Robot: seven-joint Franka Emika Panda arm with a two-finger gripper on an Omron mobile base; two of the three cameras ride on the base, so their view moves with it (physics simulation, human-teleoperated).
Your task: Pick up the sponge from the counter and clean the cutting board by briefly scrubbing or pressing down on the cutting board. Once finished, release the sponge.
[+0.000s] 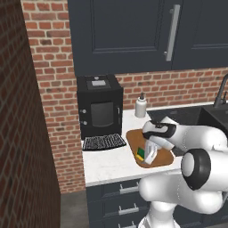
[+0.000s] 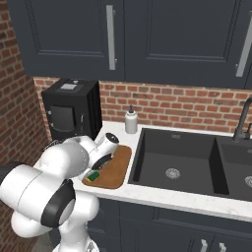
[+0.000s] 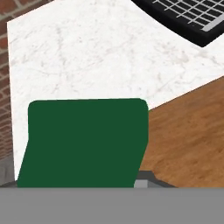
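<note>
Pincer (image 1: 149, 153) jaws are clamped on the sponge (image 1: 141, 153) — a small block with a dark green top over yellow — and hold it low over the near-left part of the cutting board (image 1: 164, 156). From the left base camera the sponge sits at the fingertips, at or just above the wood; whether it touches I cannot tell. In the hand view its green face (image 3: 85, 142) lies close beneath the camera, with brown board to one side and white tabletop (image 3: 87, 57) beyond. The board lies flat on the tabletop (image 1: 111, 162), just left of the dark sink basin (image 2: 172, 162). A black ribbed mat (image 1: 103, 142) lies just beyond the board's left edge — in front of a black boxy appliance (image 1: 99, 105). A white soap bottle (image 1: 141, 106) stands by the brick wall, behind the board.
</note>
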